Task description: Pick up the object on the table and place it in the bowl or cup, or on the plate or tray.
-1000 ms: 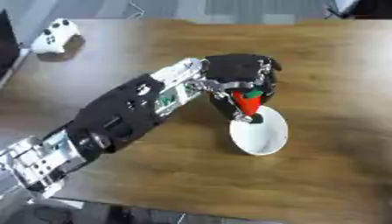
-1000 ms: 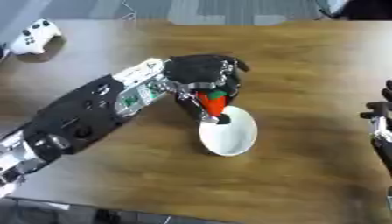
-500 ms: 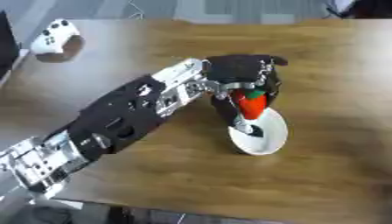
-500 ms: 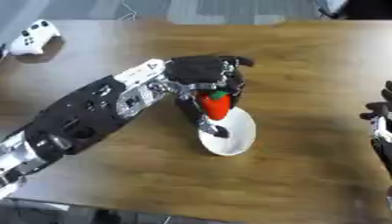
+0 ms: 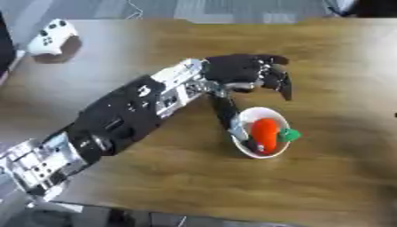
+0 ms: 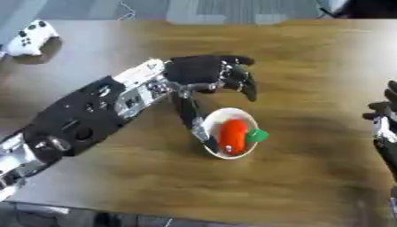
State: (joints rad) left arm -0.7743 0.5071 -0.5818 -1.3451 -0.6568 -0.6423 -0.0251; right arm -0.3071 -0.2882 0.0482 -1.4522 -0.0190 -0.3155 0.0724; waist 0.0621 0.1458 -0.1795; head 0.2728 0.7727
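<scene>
An orange carrot toy (image 5: 265,133) with a green top lies inside the small white bowl (image 5: 243,148) near the middle of the wooden table. My left hand (image 5: 244,73) hovers just above and behind the bowl, open, its fingers spread and its thumb pointing down along the bowl's left rim. Nothing is held in it. My right hand (image 6: 384,124) shows at the right edge of the right eye view, fingers up and relaxed, apart from the bowl.
A white game controller (image 5: 52,37) lies at the table's far left corner. The table's near edge (image 5: 194,213) runs along the bottom of the view.
The left hand has let go of the carrot, which now lies in the bowl. The hand has opened.
</scene>
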